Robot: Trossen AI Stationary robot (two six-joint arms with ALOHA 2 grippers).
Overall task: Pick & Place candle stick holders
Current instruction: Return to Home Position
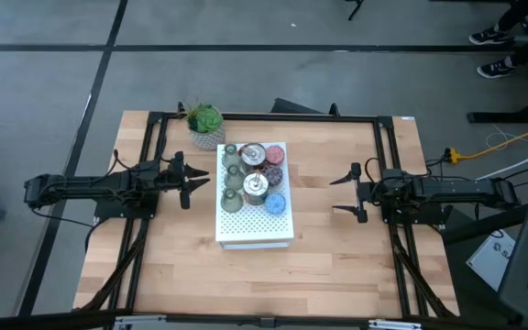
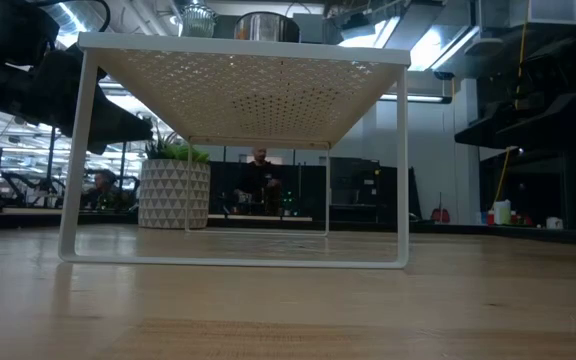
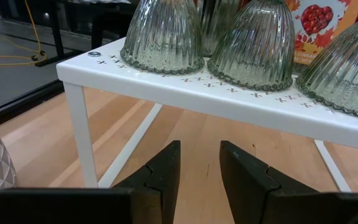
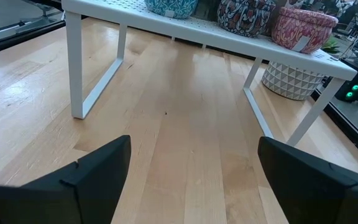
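Observation:
Several candle stick holders stand on the far three quarters of a white perforated shelf (image 1: 255, 225) at the table's middle. Three are ribbed green glass holders (image 3: 163, 34) (image 3: 253, 40) (image 3: 347, 62). The others are two silvery metal holders (image 1: 252, 154) (image 1: 256, 186), a pink holder (image 4: 303, 28), a purple holder (image 4: 247, 15) and a blue holder (image 4: 169, 6). My left gripper (image 1: 200, 181) hovers level at the shelf's left side, below its top, open by a narrow gap (image 3: 201, 158). My right gripper (image 1: 342, 194) hovers right of the shelf, wide open and empty (image 4: 194, 168).
A green plant in a white patterned pot (image 1: 206, 124) stands by the shelf's far left corner. The shelf rests on thin white legs (image 4: 76, 68) with open space beneath. Bare wood lies near and right of it. A person (image 2: 260, 180) shows far behind the table.

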